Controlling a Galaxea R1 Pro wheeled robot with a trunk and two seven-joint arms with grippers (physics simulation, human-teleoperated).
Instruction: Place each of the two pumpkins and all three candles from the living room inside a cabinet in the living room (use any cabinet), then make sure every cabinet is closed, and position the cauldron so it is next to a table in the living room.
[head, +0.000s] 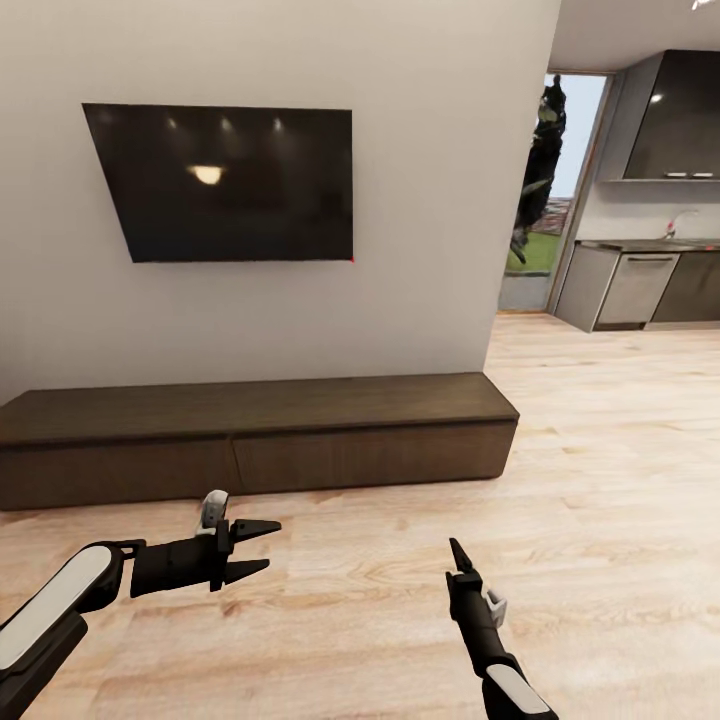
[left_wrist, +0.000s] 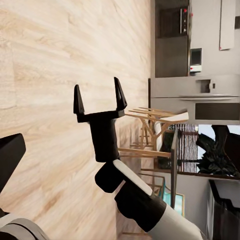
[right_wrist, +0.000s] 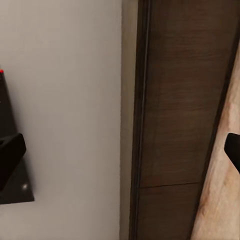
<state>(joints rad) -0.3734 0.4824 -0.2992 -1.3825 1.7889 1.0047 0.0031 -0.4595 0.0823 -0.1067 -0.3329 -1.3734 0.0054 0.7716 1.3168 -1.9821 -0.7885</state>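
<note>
The left gripper (head: 262, 548) hovered over the wooden floor (head: 600, 480) with its jaws spread apart and nothing between them, pointing sideways toward the right arm. The right gripper (left_wrist: 98, 101) also had its jaws parted wide and empty, as the left wrist view showed; in the head view its fingers overlapped into a single dark point aimed at the wall. Ahead of both sets of jaws, well apart from them, the cabinet (head: 260, 435) ran long and low against the pale wall (head: 420, 250), its drawer fronts flush and shut. Above it hung a dark television (head: 225, 183). Farther off beyond the right jaws, a doorway (head: 545, 190) and kitchen units (head: 640, 285) stood.
</note>
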